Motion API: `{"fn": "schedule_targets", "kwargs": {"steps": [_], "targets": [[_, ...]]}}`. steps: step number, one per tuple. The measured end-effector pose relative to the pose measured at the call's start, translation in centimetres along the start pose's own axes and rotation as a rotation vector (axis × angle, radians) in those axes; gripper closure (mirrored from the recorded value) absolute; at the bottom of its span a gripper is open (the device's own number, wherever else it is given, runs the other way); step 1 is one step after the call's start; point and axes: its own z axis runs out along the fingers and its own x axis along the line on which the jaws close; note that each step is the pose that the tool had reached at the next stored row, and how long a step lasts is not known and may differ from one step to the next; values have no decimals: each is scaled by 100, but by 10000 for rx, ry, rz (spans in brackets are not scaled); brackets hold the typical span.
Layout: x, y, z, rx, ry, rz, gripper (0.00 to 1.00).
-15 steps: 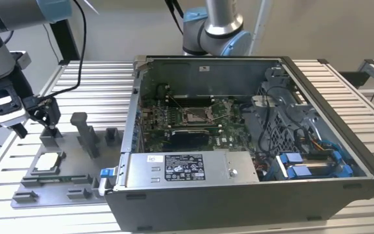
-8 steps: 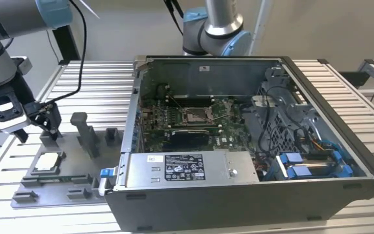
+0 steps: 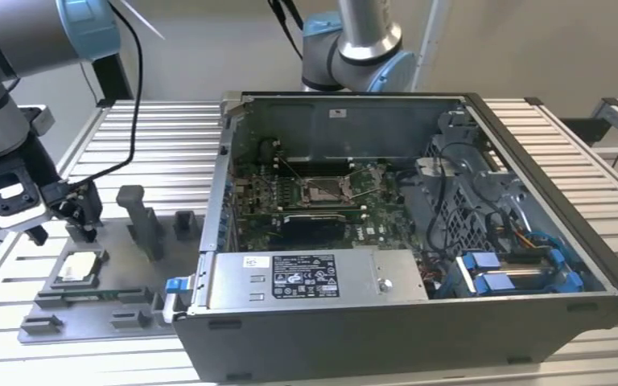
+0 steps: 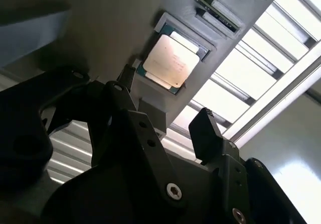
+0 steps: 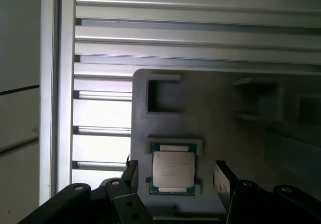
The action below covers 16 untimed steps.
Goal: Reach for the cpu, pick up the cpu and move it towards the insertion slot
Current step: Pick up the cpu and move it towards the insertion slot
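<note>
Hovers with gripper (image 3: 60, 232) spread wide, holding nothing. Frames the cpu (image 5: 173, 166) between the two fingers (image 5: 131, 173) in both wrist views, one to each side and neither closed in on it. Shows the cpu silvery face up, seated in a square pocket of the grey fixture (image 5: 210, 113). Seems, from the exterior view, to hang just above the chip rather than on it; cannot tell of any contact.

Counts, by that, as late in the reach: lined up over the cpu, not yet gripped, not yet lifted. Leaves the grasp and the whole carry to the slot (image 3: 322, 190) undone.

Finds that slot well apart, toward the exterior view's right, inside the open case (image 3: 395, 330): a shiny metal frame around a tan field, set on the green board (image 3: 250, 201).

Rests fixture and case alike on a table (image 3: 158, 137) of pale metal slats, side by side. Backs onto a plain light wall (image 3: 202, 48).
</note>
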Motion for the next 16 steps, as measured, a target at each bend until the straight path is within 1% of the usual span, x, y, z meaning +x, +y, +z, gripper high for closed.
{"fn": "schedule_targets", "kwargs": {"steps": [9,16], "targets": [[3,-76,129,0,1,0,0],[5,-86,235,1,1,0,0]]}}
